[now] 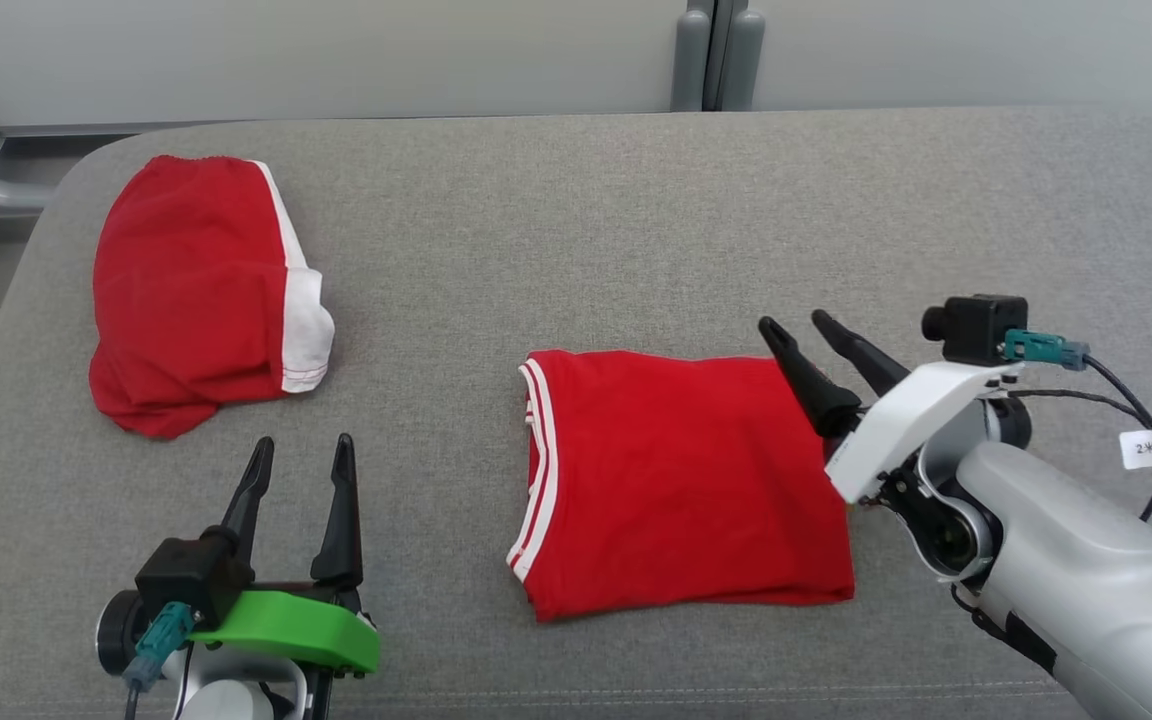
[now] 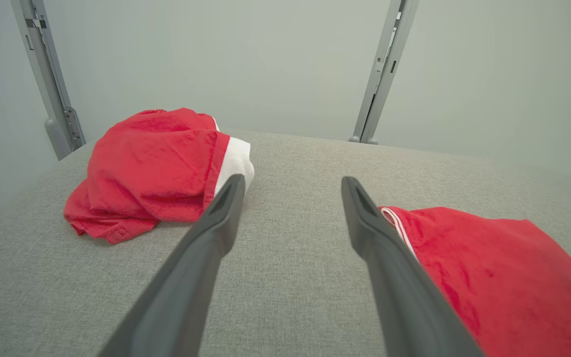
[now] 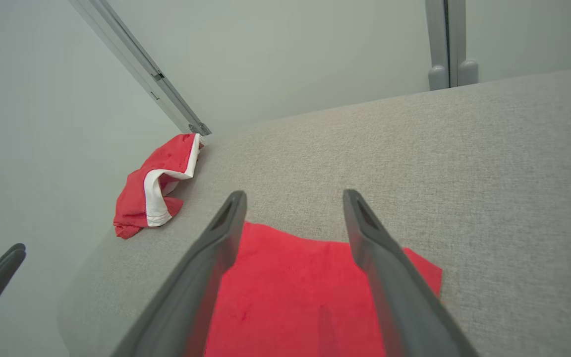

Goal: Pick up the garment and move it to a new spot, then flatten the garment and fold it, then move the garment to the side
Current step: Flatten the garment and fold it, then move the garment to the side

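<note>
Near the far left corner of the grey padded top (image 1: 576,220) lies a crumpled red garment (image 1: 196,290). Our left gripper (image 1: 303,443) hovers by the front edge, jaws spread. Mid-front lies the folded garment (image 1: 686,480); our right gripper (image 1: 794,322), jaws spread, hangs over its right edge and could snag and unfold it.

Head looks down — wrists low, sharing folded garment (image 1: 676,480).

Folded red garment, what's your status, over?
Left gripper open, empty. Right gripper open over folded red garment, right edge. It lies flat on grey surface. Bunched red garment apart, far left.
</note>
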Robot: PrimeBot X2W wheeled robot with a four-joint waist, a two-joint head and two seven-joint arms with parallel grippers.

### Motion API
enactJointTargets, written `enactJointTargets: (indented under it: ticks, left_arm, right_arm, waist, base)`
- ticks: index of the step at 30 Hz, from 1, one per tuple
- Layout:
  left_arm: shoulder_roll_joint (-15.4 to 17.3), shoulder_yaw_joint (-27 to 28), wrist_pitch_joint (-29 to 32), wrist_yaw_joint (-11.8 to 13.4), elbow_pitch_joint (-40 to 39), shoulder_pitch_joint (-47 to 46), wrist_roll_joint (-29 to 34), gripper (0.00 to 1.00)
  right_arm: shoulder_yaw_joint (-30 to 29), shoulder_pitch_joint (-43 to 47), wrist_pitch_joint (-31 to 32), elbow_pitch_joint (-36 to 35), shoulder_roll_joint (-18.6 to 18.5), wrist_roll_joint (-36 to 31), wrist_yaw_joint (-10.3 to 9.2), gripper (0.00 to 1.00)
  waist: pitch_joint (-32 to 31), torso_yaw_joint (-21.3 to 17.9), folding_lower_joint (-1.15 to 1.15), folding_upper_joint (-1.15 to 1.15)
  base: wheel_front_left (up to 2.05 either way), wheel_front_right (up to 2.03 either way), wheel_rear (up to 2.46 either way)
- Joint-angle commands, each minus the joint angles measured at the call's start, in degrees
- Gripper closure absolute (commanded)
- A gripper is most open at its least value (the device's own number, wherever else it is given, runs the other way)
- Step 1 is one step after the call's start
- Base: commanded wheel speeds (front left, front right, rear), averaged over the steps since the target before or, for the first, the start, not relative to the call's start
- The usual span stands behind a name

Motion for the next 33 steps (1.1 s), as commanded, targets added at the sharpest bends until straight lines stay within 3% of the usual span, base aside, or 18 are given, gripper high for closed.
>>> enactJointTargets:
  ticks: [1, 8, 14, 33]
  left_arm:
    - [0.1, 0.2, -0.1, -0.1, -0.4, 0.7, 0.4, 0.0]
    - [0.1, 0.9, -0.1, 0.5, -1.9, 1.8, 1.8, 0.0]
    - [0.1, 2.6, -0.1, 1.1, -2.4, 2.2, 4.2, 0.0]
    - [0.2, 9.3, -0.1, 2.9, -2.7, 4.5, 8.9, 0.0]
  right_arm:
    - [-0.7, 0.9, -0.6, 1.2, -0.8, -1.5, 0.0, 0.0]
    - [-2.5, 3.0, -1.0, 6.7, -1.1, -5.9, 0.01, 0.0]
    - [-2.5, 3.3, 5.3, 10.5, 0.1, -6.4, 0.0, 0.0]
    - [-3.1, 2.1, 22.9, 11.1, -0.3, -3.2, 0.0, 0.0]
  waist:
    - [-0.4, -0.4, 0.0, 0.0]
    - [-0.6, -1.2, 0.0, 0.0]
    - [-0.7, -1.8, 0.0, 0.0]
    - [-1.5, -0.7, 0.0, 0.0]
  base:
    - [0.0, 0.0, 0.0]
    - [0.0, 0.0, 0.0]
    - [0.0, 0.0, 0.0]
    - [0.0, 0.0, 0.0]
